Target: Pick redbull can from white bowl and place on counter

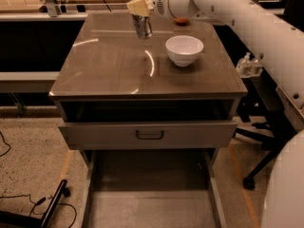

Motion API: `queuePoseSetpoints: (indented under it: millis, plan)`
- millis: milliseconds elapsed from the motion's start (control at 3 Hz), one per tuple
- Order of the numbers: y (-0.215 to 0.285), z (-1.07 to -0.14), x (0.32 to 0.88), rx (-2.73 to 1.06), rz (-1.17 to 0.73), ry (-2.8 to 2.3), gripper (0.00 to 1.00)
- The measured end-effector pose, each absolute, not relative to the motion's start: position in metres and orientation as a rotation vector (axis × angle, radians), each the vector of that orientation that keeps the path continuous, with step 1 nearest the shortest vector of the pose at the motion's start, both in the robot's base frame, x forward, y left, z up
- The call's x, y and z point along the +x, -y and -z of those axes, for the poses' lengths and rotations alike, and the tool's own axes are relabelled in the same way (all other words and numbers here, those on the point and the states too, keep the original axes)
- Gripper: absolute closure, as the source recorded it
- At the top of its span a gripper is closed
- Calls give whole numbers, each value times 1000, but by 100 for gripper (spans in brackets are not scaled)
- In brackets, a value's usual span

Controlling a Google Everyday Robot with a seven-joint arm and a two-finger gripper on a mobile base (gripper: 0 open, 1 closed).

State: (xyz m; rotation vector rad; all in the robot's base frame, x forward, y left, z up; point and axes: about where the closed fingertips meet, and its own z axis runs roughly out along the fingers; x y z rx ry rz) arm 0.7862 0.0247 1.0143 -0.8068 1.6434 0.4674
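Observation:
My gripper (140,8) is over the back middle of the counter (109,65), up and to the left of the white bowl (184,50). It is shut on the top of the redbull can (142,26), which hangs upright below the cream-coloured fingers (137,6). The can's base is low over the counter; I cannot tell whether it touches. The bowl stands empty on the right half of the counter.
An orange ball (181,20) lies at the back of the counter, partly hidden behind my white arm (228,13). The cabinet's top drawer (148,134) is pulled out toward me. Two bottles and a chair base (259,141) stand to the right.

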Motion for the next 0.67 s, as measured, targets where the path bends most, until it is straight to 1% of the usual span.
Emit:
queuePoseSetpoints:
  millis: [333,667]
  plan:
    - [-46,-1001,786,-778,-511,-1646,100]
    - [-55,-979,779,-739,-562,-1668,100]
